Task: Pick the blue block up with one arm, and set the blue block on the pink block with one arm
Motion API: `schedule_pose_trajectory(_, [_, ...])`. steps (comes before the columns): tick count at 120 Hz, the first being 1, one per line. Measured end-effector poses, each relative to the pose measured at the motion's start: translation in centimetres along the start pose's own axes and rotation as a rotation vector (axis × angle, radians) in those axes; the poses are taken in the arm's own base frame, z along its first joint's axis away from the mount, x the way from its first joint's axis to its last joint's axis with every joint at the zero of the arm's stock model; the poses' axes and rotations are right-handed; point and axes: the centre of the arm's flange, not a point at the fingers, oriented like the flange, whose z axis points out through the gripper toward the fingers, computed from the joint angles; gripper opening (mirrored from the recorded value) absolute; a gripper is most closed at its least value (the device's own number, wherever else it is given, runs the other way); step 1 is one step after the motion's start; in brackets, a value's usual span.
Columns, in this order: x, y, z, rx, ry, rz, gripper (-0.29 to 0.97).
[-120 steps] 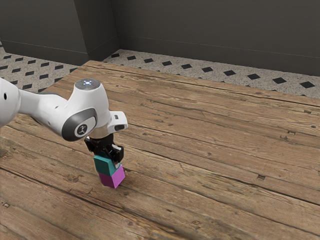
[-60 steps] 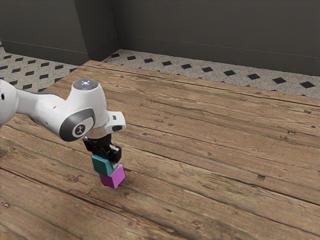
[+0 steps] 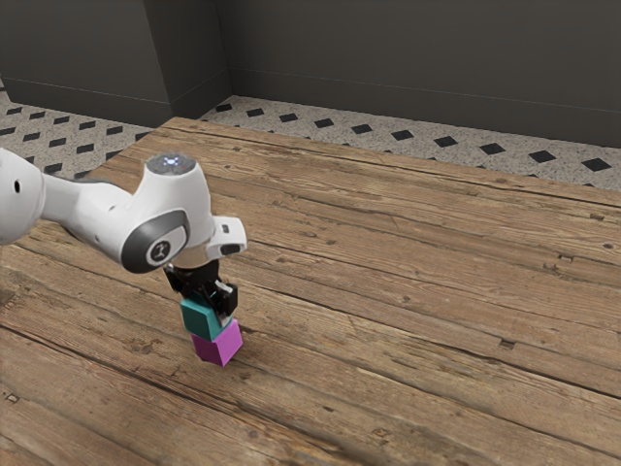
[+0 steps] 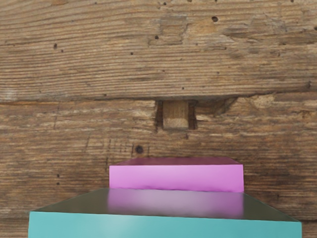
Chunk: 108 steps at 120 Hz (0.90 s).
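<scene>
Right, blue block (image 3: 201, 316) (reads teal) sits betw the jaws of the gripper (image 3: 205, 305), clamped from two sides, so the jaws stand only as wide as the block. It's cube-ish w/ no clear long axis. Faces are roughly level, w/ one vertical corner twd the camera in the ext view.

Directly below the jaws is the pink block (image 3: 219, 343), on the table (image 3: 437, 262). Blue's underside looks to touch pink's top; can't tell if its weight rests there. Blue is offset a bit twd the ext view's left, so pink's corner sticks out on the ext view's right.

In the wrist view the blue block (image 4: 163, 225) is just under the hand, its dark upper face mirroring pink. The pink block (image 4: 176, 177) shows past it. Edges of both run approx parallel w/ each other and w/ the plank grain.

Room: bare planks lie all round the jaws, widest twd the ext view's right. The table's far edge is well away from the jaws, w/ tiled floor (image 3: 408, 131) and dark wall (image 3: 437, 49) beyond. A small rectangular notch (image 4: 176, 115) in the wood lies ahead of the pink block, apart from it.

Markings: the white arm (image 3: 107, 218) above the jaws has a grey joint cap w/ a small white emblem (image 3: 154, 253), not legible as text. A lit blue dot (image 3: 172, 161) sits on top.
</scene>
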Motion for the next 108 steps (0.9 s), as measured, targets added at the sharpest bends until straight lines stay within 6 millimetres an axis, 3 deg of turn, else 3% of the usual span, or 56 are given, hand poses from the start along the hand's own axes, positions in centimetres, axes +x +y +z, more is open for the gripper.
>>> schedule_pose_trajectory(72, [0.56, 0.08, 0.81, 0.003, -0.006, 0.014, 0.39])
schedule_pose_trajectory(108, [0.63, 0.09, 0.81, 0.001, -0.005, 0.025, 0.58])
